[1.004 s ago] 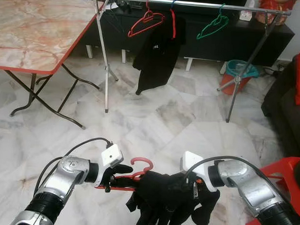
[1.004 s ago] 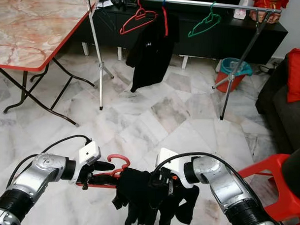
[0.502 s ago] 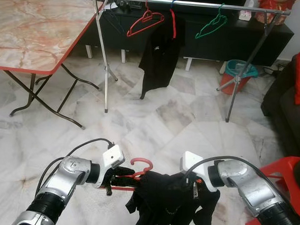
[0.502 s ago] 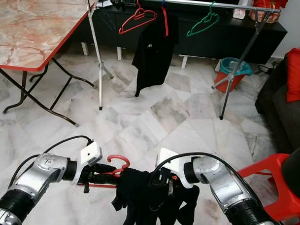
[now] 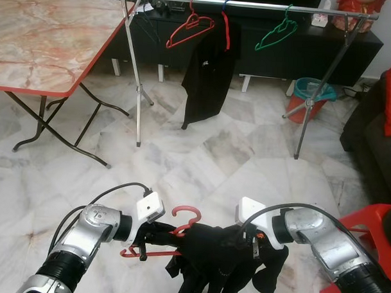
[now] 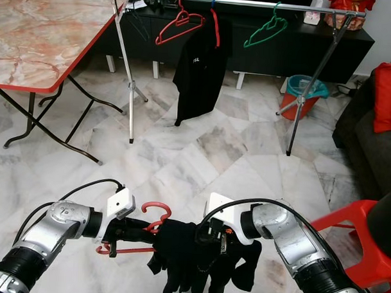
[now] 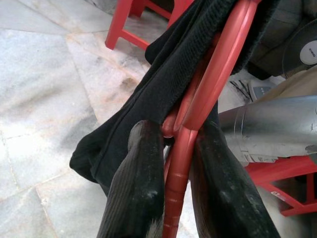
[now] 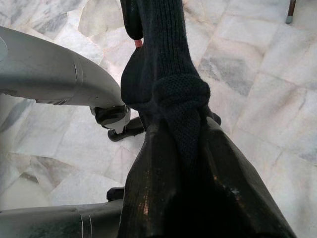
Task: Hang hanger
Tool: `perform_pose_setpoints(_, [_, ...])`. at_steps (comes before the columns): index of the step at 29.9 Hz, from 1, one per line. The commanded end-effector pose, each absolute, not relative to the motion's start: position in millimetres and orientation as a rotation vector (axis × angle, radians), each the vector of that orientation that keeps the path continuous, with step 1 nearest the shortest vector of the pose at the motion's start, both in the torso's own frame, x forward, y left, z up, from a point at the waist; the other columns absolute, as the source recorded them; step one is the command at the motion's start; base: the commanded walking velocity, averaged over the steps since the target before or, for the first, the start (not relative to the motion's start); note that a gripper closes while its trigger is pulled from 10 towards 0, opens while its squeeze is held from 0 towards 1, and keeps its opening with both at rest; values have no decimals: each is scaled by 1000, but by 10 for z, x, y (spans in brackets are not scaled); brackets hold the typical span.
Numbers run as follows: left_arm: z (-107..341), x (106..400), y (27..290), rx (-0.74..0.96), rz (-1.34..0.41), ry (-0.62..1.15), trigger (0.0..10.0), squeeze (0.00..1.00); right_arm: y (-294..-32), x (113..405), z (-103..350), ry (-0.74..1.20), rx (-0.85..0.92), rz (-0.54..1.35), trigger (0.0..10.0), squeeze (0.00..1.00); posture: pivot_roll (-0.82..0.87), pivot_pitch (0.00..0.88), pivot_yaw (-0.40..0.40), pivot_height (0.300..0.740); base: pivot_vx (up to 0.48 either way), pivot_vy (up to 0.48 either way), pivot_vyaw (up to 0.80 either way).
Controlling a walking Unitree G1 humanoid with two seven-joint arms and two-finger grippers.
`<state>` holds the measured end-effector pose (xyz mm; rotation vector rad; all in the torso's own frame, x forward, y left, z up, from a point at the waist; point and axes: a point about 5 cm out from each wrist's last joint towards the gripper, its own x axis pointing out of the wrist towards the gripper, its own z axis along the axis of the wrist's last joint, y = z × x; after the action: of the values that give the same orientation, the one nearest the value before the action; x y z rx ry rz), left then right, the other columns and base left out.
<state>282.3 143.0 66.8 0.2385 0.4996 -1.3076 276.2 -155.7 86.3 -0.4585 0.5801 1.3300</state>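
A red plastic hanger (image 5: 187, 214) carrying a bunched black garment (image 5: 217, 266) is held low over the floor between my two arms. My left gripper (image 5: 158, 232) is shut on the hanger's red frame (image 7: 184, 148), one black finger (image 7: 140, 178) on each side of it. My right gripper (image 5: 246, 242) is shut on the black garment (image 8: 168, 59) at the hanger's other end. Farther ahead stands a metal clothes rail (image 5: 252, 5) with a bare red hanger (image 5: 190, 27), a black shirt (image 5: 207, 76) on a red hanger, and a green hanger (image 5: 276, 33).
A folding table (image 5: 51, 38) with a marble top stands at the left. A red stool (image 5: 366, 223) is by my right arm, with a dark sofa (image 5: 375, 140) beyond it. Behind the rail are a teal and red bucket (image 5: 313, 93) and a black cabinet (image 5: 301, 54).
The hanger's left end has dropped and juts out below my left gripper, which has turned a little. The black shirt on the rail has swung.
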Motion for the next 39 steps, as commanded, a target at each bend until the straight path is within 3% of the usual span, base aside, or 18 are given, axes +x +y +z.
perform_pose_setpoints(1, [736, 2883, 1422, 248, -1266, 457, 0, 0, -1513, 2743, 876, 566, -455, 1360, 10000, 0, 23, 110, -61, 740, 0, 0, 0])
perform_pose_setpoints(11, [767, 2938, 1387, 264, -1236, 401, 0, 0, -1517, 2741, 879, 567, -454, 1364, 10000, 0, 19, 111, -66, 740, 0, 0, 0])
perform_pose_setpoints(12, [779, 2955, 1373, 263, -1228, 382, 0, 0, -1520, 2743, 883, 567, -452, 1365, 10000, 812, 17, 111, -67, 740, 0, 0, 0])
perform_pose_setpoints(13, [784, 2960, 1366, 262, -1226, 375, 0, 0, -1522, 2744, 886, 568, -451, 1365, 10000, 969, 17, 110, -67, 740, 0, 0, 0])
perform_pose_setpoints(14, [788, 2965, 1357, 262, -1227, 369, 0, 0, -1523, 2743, 889, 570, -450, 1368, 10000, 1000, 17, 110, -67, 740, 0, 0, 0])
perform_pose_setpoints(28, [764, 2979, 1275, 253, -1213, 328, 0, 0, -1573, 2733, 918, 584, -467, 1380, 10000, 1000, 8, 112, -76, 740, 0, 0, 0])
perform_pose_setpoints(39, [733, 2973, 1318, 255, -1205, 336, 0, 0, -1858, 2735, 1054, 595, -509, 1304, 10000, 1000, -8, 113, -77, 740, 0, 0, 0])
